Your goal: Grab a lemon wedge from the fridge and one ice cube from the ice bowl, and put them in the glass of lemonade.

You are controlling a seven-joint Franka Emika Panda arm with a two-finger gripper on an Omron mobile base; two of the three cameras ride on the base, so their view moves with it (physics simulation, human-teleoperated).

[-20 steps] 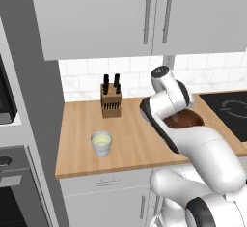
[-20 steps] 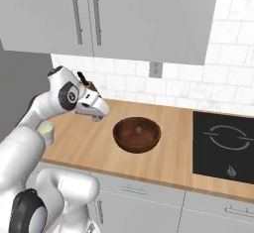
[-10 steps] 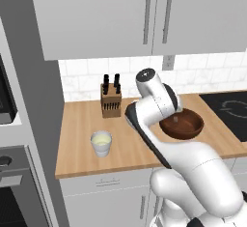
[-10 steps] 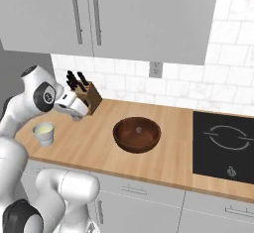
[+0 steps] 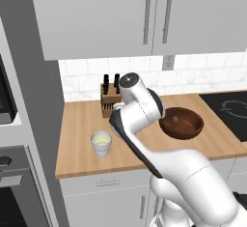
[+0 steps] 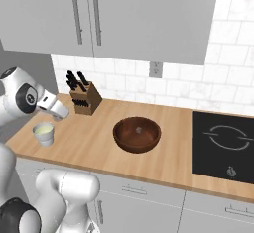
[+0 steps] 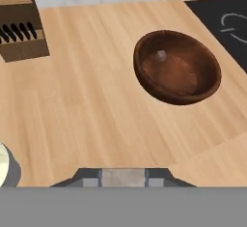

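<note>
Your pincer [image 6: 63, 114] is closed, poised above and just right of the glass of lemonade [image 6: 43, 133] at the table's [image 5: 77, 139] left end. What it clamps is the ice cube. The ice cube [image 7: 160, 55], small and probably slippery, is out of the ice bowl [image 6: 137, 134]; hold it across opposite flat faces.

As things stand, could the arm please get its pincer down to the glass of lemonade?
Probably yes. The pincer hangs just above and beside the glass of lemonade, whose mouth is uncovered; the knife block and ice bowl stand off to the side on the counter.
</note>
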